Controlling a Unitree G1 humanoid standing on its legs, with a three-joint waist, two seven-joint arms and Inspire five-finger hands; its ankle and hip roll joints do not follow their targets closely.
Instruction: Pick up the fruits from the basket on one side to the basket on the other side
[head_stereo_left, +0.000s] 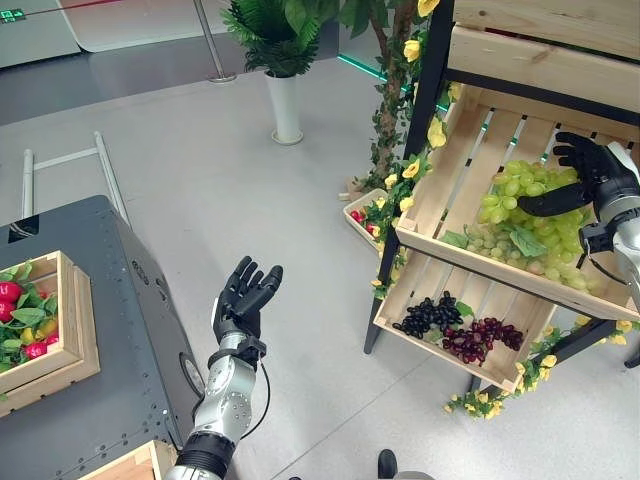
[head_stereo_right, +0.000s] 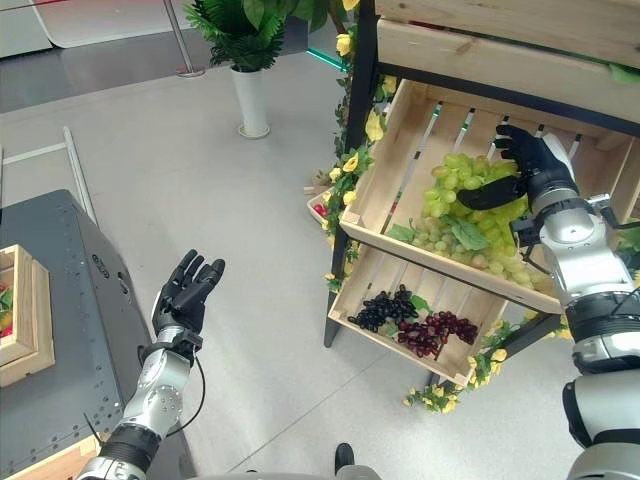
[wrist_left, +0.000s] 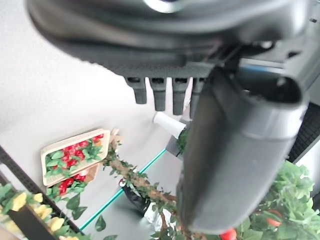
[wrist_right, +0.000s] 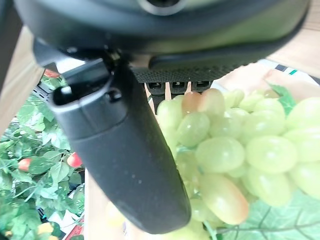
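Grey floor, with a slanted wooden rack (head_stereo_left: 470, 130) on my right and a dark cart (head_stereo_left: 90, 330) on my left. Upper crate (head_stereo_right: 400, 165) on the rack holds the green grapes (head_stereo_left: 515, 215); lower crate (head_stereo_left: 440, 300) holds dark grapes (head_stereo_left: 425, 315) and red grapes (head_stereo_left: 480, 338). On the cart sits a wooden basket (head_stereo_left: 70, 330) with red fruits (head_stereo_left: 10, 292) and leaves, presumably the drop-off. My right hand (head_stereo_right: 520, 165) is down on the green grapes, thumb laid across the top of the pile and fingers spread behind it; the right wrist view has grapes right against the thumb, but the fingers aren't curled around a bunch, so I'd call it released, not grasping yet. Left hand (head_stereo_left: 243, 295) hangs mid-air between cart and rack, palm up, fingers straight, empty. Progress as I judge it: early, first grab just being set up. No grapes lifted or in transit. Left to do: close on a bunch, lift, carry across, drop in the basket, repeat.
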